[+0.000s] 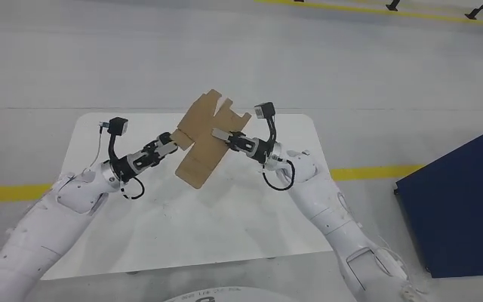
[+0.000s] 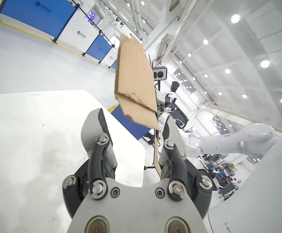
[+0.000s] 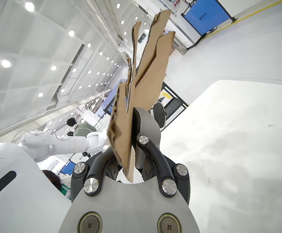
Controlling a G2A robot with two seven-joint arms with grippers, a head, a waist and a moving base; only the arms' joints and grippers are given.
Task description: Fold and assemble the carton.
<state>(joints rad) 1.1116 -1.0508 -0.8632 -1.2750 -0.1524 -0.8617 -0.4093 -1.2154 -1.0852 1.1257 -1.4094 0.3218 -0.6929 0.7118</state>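
Right gripper (image 3: 132,120) tight on carton (image 3: 152,72) — left gripper (image 2: 134,117) agape

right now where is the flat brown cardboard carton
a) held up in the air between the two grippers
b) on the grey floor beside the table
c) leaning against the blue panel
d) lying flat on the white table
a: the flat brown cardboard carton is up off the white table, clamped in the right gripper, with the open left gripper at its opposite edge

Brand print on blue panels (image 2: 39,15)
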